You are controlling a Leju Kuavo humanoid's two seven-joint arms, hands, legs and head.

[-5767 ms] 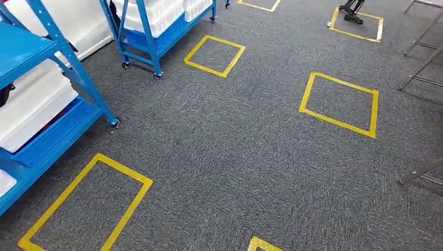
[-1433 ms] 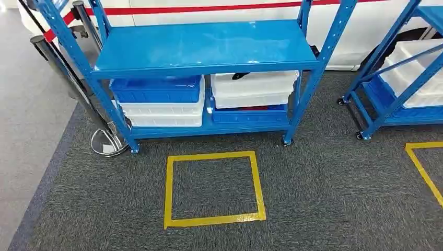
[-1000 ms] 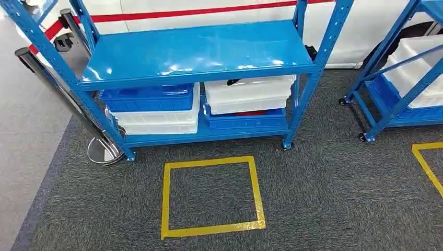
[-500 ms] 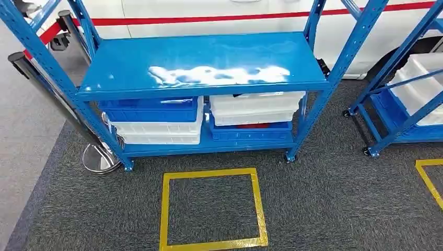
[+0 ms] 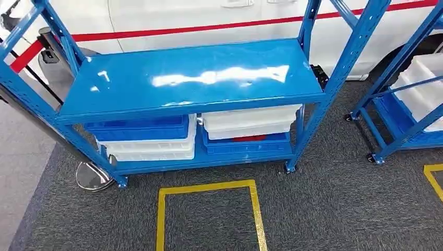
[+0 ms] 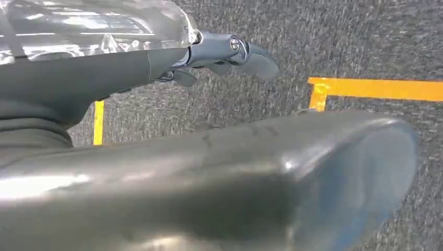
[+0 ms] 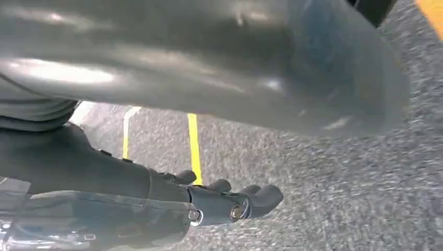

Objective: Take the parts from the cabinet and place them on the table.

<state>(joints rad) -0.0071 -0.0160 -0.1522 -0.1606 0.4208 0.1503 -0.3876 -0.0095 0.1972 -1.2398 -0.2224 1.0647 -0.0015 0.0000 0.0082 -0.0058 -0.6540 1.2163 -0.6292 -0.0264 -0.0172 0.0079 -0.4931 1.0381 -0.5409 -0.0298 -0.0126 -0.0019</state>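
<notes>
Currently both hands, left hand [image 6: 230, 52] and right hand [image 7: 230, 204], hang empty, fingers loosely apart, well apart from the cabinet [image 5: 193, 78] bins [image 5: 251, 121]

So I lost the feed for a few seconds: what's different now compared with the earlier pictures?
The robot turned and walked up to the blue rack; the view shifted, not the things. The stacked crates sit as before. Left hand and right hand hang empty above the carpet.

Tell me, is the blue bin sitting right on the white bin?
Touching. The head view shows the blue bin stacked directly on the white bin on the rack's bottom shelf, with no gap between them.
</notes>
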